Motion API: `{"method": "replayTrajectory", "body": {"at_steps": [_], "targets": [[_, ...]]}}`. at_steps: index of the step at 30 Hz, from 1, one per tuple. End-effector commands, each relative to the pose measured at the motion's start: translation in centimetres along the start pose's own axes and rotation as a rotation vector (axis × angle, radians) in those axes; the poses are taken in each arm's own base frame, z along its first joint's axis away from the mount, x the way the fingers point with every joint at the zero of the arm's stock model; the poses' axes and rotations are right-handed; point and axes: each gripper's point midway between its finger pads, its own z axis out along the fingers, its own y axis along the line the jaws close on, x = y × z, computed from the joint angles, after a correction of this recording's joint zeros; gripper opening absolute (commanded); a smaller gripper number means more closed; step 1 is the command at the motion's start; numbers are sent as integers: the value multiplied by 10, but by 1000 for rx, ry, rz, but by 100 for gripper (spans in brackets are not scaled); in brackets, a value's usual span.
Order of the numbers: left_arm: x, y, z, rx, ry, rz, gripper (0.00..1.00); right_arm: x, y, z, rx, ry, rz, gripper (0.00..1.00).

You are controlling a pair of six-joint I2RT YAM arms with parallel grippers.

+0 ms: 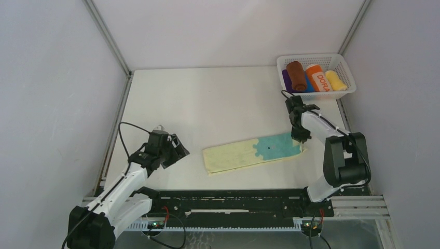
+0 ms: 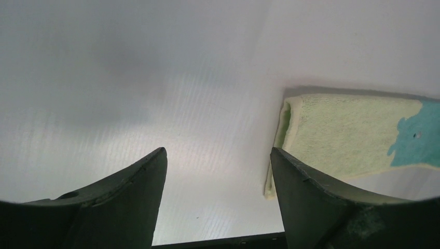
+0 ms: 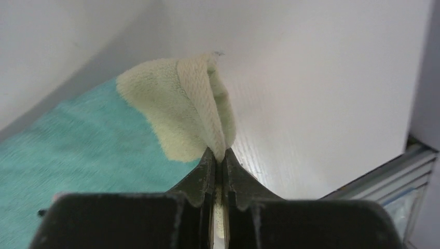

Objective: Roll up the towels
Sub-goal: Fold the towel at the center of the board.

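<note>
On white table [image 1: 207, 104] | oblong teal-cream terry towel [image 1: 244, 154] | right hand [image 3: 219, 154] pinching it

White worktop [image 1: 207, 104], pretty plain. A teal and cream towel [image 1: 254, 151] lies stretched out long toward 5 o'clock, and a white mesh basket [image 1: 306, 56] sits up in the 1 o'clock corner.

Bare table [image 1: 207, 104] between towel [image 1: 244, 154] and basket [image 1: 332, 94]
</note>
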Motion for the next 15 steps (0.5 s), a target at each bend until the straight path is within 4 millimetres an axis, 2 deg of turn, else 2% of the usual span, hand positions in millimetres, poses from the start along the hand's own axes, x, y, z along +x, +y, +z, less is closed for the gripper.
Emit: {"method": "replayTrajectory", "body": {"at_steps": [1,4,8,15], "targets": [[2,-20,3,104,14,5,79,-31,-2,-50,37,-196,-87,0],[6,-36,6,170,43,4,80,-28,33,-79,-91,-251,-174,0],[13,-54,11,226,86,4,80,-11,84,-115,-302,-270,-261,0],[31,-62,29,247,151,-36,70,22,146,-158,-537,-271,-382,0]]}}
